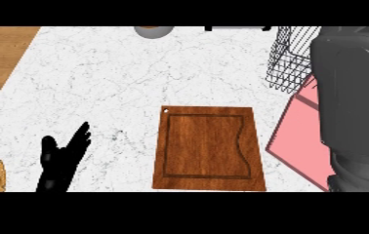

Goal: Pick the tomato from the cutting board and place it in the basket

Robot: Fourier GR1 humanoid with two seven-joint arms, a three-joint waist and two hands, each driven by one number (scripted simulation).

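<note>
Left hand (61, 160) seen at lower left, fingers straight, resting open on marble counter (101, 82). Wooden cutting board (209, 147) seen bare at centre. Tomato not visible. Right forearm (344, 106) raised at right edge; its hand hidden. Wire basket (288, 57) partly covered at far right, contents unclear.

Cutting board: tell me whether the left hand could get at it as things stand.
Probably yes. The left hand is open at the lower left, beside the cutting board, and only bare counter shows between them; nothing stands in the way.
</note>
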